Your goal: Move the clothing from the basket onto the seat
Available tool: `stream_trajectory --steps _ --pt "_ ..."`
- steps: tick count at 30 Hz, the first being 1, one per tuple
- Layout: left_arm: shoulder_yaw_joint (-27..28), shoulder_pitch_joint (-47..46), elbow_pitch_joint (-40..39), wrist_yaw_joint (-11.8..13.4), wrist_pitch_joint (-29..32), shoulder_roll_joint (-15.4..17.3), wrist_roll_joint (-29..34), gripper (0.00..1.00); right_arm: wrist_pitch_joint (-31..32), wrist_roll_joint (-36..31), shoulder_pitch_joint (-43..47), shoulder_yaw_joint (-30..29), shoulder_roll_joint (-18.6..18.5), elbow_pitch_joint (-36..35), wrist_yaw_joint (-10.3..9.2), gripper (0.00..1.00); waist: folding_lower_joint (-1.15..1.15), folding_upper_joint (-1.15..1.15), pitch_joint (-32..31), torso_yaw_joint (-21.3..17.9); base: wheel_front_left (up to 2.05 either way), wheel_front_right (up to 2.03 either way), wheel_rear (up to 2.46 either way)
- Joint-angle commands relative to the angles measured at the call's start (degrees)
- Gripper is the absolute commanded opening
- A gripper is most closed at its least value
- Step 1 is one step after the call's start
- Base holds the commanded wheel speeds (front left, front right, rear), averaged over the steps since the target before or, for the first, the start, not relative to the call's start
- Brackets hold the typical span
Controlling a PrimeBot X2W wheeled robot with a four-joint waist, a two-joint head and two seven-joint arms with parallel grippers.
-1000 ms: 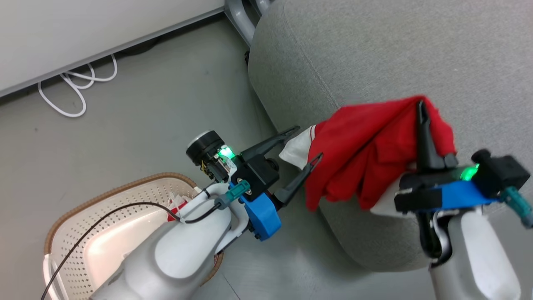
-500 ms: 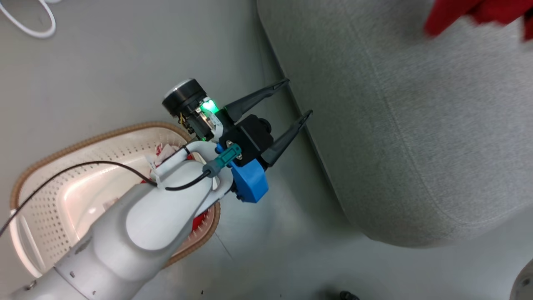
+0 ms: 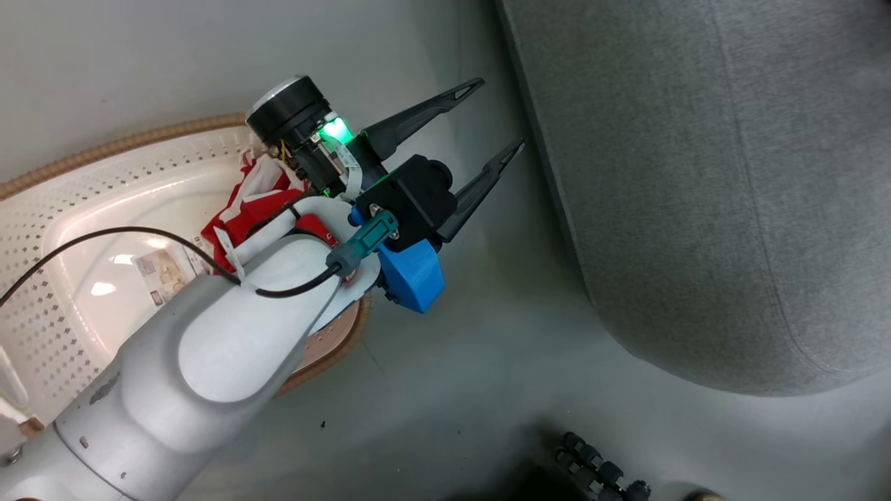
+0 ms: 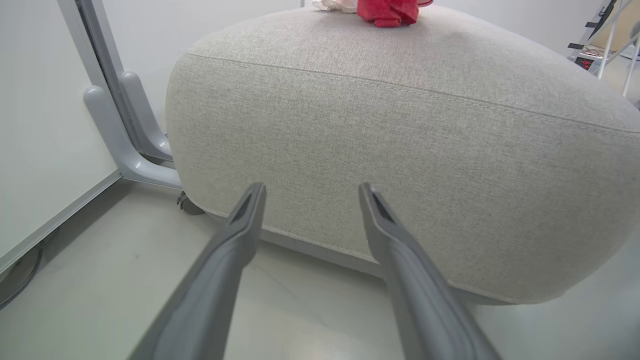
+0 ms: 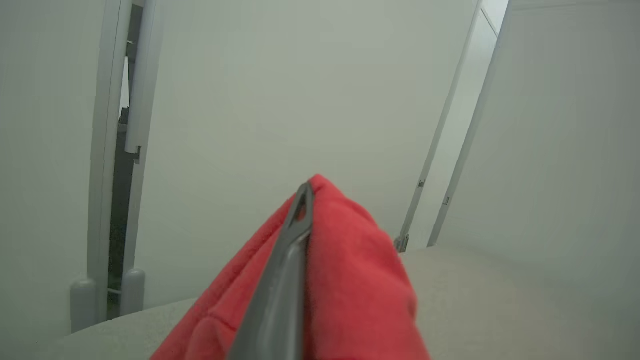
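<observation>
One red garment point(image 5: 360, 280) is pinched tight in the right gripper point(image 5: 304, 190). Its two dark fingers are pressed together, and the soft cloth is bunched up around them. The garment is up over the seat point(image 4: 400, 150), but I cannot tell if it lies on the top or hangs just above it. I think this piece is nearly moved, and only the letting go is left. The other garment point(image 3: 254, 202), red with white stripes, sits crumpled in the basket point(image 3: 83, 163), so that one is not moved yet. The basket is pale plastic full of little holes, with a brown rim that looks woven. The seat is big, grey and rounded, with rough woven cloth and a seam line. The left gripper point(image 3: 500, 113) is spread wide and holds nothing. It hangs above the smooth floor point(image 3: 452, 362) between the basket and the seat.
</observation>
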Motion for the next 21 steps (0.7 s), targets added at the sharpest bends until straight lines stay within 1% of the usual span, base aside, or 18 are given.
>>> stream_trajectory --steps 1,10,17,18,19,20,21 --pt "0.0 -0.7 -0.5 0.1 0.1 0.2 0.4 1.00 -0.1 -0.5 1.1 0.3 0.2 1.2 -0.05 0.00 -0.01 0.00 0.8 0.7 0.00 0.00 0.00" --pt "-0.3 -0.8 -1.3 0.7 0.1 0.6 0.0 1.00 -0.1 -1.7 3.6 1.2 3.3 10.3 -0.05 0.00 -0.01 0.00 1.9 1.8 0.00 0.00 0.00" --pt "-0.4 -0.7 -0.9 1.2 -0.3 0.8 -0.5 1.00 -0.1 -1.9 5.1 1.8 4.3 13.6 -0.06 0.00 -0.01 0.00 1.6 2.2 0.00 0.00 0.00" --pt "-0.4 -0.6 -0.9 1.2 -0.5 0.7 -0.5 1.00 -0.1 -1.7 5.5 1.5 4.4 13.4 -0.06 0.06 -0.01 0.00 1.4 2.3 0.00 0.00 0.00" --pt "-0.4 -0.5 -0.8 1.3 -0.7 0.6 -0.6 1.00 -0.1 -1.7 6.1 1.4 4.7 13.2 -0.06 0.60 -0.01 0.00 1.1 2.3 0.00 0.00 0.00" --pt "-0.5 -0.4 -0.6 1.4 -0.9 0.5 -0.7 1.00 -0.1 -1.6 6.8 1.3 5.1 12.9 -0.06 1.00 -0.01 0.00 0.7 2.3 0.00 0.00 0.00" --pt "-0.5 -0.3 -0.5 1.5 -1.2 0.3 -0.8 1.00 -0.1 -1.6 7.4 1.3 5.4 12.6 -0.06 1.00 -0.01 0.00 0.3 2.3 0.00 0.00 0.00"
